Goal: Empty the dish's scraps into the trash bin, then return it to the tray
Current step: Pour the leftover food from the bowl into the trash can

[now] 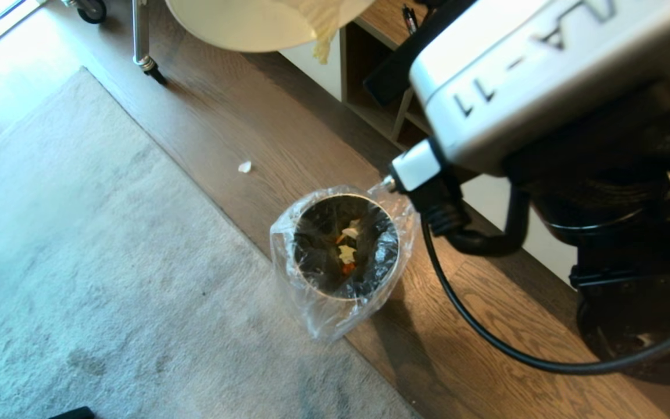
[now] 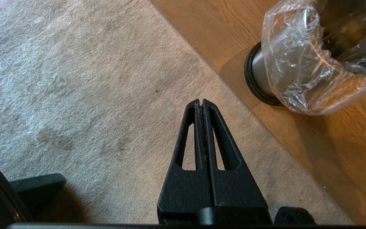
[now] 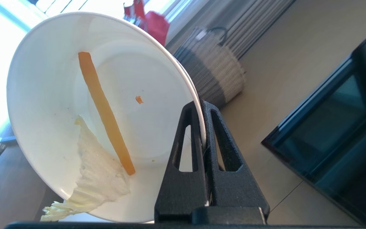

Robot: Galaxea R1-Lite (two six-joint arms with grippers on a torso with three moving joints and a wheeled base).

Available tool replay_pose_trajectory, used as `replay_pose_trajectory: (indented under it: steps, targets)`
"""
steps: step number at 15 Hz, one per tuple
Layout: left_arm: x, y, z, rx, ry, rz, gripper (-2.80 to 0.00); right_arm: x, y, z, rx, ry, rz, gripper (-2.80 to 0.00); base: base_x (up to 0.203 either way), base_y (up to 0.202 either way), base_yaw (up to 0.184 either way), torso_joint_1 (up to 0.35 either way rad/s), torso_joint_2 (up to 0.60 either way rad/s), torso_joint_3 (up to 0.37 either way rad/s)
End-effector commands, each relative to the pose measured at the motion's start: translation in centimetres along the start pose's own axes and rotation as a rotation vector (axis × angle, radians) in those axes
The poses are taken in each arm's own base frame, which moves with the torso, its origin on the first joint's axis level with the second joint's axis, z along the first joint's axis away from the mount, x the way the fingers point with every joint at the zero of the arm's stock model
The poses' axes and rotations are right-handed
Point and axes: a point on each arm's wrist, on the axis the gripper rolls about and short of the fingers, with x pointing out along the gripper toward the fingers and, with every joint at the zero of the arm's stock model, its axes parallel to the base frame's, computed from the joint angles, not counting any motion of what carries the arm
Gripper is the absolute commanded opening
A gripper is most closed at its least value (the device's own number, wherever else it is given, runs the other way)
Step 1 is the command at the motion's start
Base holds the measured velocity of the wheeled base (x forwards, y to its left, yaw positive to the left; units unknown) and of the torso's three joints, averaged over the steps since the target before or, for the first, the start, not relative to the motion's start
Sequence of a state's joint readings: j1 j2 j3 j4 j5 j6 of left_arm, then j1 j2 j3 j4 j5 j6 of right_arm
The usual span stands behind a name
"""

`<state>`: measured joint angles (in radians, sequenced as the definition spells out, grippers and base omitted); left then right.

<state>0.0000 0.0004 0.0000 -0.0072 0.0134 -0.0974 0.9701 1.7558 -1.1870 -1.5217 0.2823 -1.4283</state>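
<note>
My right gripper (image 3: 203, 127) pinches the tilted dish (image 3: 59, 95) by its rim; bin (image 1: 344, 247) sits at 6 o'clock below. Left gripper (image 2: 202, 103) hangs pressed together.

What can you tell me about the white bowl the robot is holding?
The bowl is round, deep, glossy and plain white. The right hand pinches its rim, fingers shut on the thin edge, and holds it tipped steeply on its side, up in the air. Inside, a long orange strip clings to the wall, with a tiny orange crumb beside it. A pale, wrinkly leaf hangs over the low rim. From the head view the bowl shows at the top of the picture, above the floor, not over the trash bin.
</note>
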Motion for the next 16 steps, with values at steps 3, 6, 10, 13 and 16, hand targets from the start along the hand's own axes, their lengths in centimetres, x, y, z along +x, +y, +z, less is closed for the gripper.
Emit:
replay_pose_trajectory:
  steps: [3, 6, 10, 13, 16]
  targets:
    - [0.0, 0.0, 0.0, -0.001, -0.001, 0.000, -2.80, 0.1, -1.6, 1.3, 0.001, -0.027, -0.066, -2.80, 0.000, 0.000, 0.000, 0.000, 0.00, 0.000]
    - [0.0, 0.0, 0.0, -0.001, -0.001, 0.000, -2.80, 0.4, -2.1, 1.3, -0.006, -0.029, -0.088, -2.80, 0.000, 0.000, 0.000, 0.000, 0.00, 0.000]
    - [0.0, 0.0, 0.0, -0.001, -0.001, 0.000, -2.80, 1.0, -2.7, 1.2, -0.010, -0.007, -0.117, -2.80, 0.000, 0.000, 0.000, 0.000, 0.00, 0.000]
    - [0.0, 0.0, 0.0, -0.001, -0.001, 0.000, -2.80, 0.5, -1.9, 1.2, 0.000, 0.018, -0.084, -2.80, 0.000, 0.000, 0.000, 0.000, 0.00, 0.000]
    - [0.0, 0.0, 0.0, -0.001, -0.001, 0.000, -2.80, 1.0, -2.3, 1.1, -0.002, 0.026, -0.114, -2.80, 0.000, 0.000, 0.000, 0.000, 0.00, 0.000]
